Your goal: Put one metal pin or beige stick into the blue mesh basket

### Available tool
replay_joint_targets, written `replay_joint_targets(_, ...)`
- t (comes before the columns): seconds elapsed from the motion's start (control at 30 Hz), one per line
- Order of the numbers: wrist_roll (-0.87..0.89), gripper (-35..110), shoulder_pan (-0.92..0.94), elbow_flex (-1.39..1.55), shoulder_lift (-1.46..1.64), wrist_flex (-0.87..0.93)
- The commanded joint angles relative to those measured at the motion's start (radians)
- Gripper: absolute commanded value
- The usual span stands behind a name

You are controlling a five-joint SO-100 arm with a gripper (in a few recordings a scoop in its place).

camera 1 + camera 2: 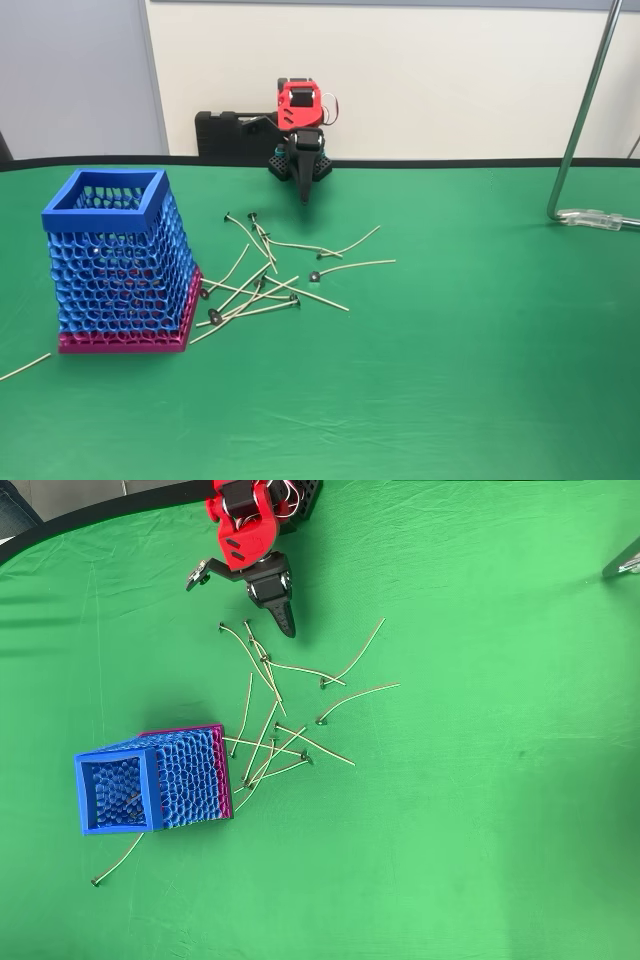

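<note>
The blue mesh basket [120,262] [150,779] stands upright on its magenta base at the left of the green table. Several thin beige sticks [262,282] [268,725] with tiny metal discs lie scattered and crossing to the right of the basket. One more stick [24,367] [119,863] lies alone on the basket's other side. My gripper [305,196] [285,630] hangs at the back of the table, black fingers pointing down and shut, empty, just behind the nearest sticks. The red arm body [299,104] [243,525] rises above it.
A metal stand leg [577,130] rises at the right with its foot [598,217] on the cloth. A black box [232,132] sits behind the arm. Open green cloth [480,810] spreads to the right and front.
</note>
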Motion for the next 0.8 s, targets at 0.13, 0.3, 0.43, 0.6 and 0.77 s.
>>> replay_joint_targets(0.13,0.009,1,0.000,0.005,0.011,0.028)
replay_joint_targets(0.3,0.008,1,0.000,0.005,0.011,0.028)
replay_joint_targets(0.43,0.011,1,0.000,0.005,0.011,0.028)
replay_joint_targets(0.6,0.011,1,0.000,0.005,0.011,0.028)
replay_joint_targets(0.77,0.008,1,0.000,0.005,0.011,0.029)
